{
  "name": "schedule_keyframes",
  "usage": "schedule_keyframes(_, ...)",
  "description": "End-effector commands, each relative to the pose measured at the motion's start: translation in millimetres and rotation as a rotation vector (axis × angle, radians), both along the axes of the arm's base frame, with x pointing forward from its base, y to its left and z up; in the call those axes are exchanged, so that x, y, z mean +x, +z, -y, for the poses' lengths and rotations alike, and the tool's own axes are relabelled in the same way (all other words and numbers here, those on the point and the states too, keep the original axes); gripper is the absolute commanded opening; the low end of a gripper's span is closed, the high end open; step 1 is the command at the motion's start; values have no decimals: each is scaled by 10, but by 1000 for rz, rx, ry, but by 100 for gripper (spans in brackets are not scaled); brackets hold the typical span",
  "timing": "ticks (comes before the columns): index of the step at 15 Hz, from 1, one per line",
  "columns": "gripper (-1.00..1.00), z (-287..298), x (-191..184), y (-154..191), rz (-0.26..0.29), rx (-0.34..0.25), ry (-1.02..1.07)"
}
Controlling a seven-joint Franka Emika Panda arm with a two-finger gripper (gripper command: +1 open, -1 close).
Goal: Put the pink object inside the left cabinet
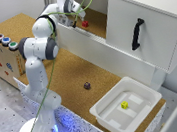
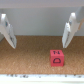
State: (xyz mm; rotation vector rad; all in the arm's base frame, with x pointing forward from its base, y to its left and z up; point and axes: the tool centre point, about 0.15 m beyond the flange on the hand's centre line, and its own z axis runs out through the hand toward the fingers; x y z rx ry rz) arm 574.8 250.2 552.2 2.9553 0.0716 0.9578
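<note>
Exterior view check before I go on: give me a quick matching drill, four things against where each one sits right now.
Things:
1. pink cube
2. yellow cube
3. dark maroon piece
4. round buttons

Places:
A. inside the white tray
B. on the open cork counter
C. on the cork floor of the open cabinet bay
D. on top of the wooden box

Pairs: 1-C, 2-A, 3-B, 4-D
</note>
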Motion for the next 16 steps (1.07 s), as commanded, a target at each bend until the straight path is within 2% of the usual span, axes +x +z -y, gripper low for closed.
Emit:
schedule_keyframes(1,100,-97,-1034,-200,58,-59,-21)
schedule_keyframes(5,100,-1,-1763,-499,-43,-5,-54)
schedule_keyframes(8,100,-101,-2197,-580,-104,24,-19)
schedule_keyframes(11,100,-180,-2546,-597,-174,43,17)
schedule_keyframes(13,100,-262,-2726,-641,-248,55,54)
schedule_keyframes(14,100,-293,-2774,-667,-264,50,60)
schedule_keyframes(16,100,-414,-2877,-818,-344,66,114)
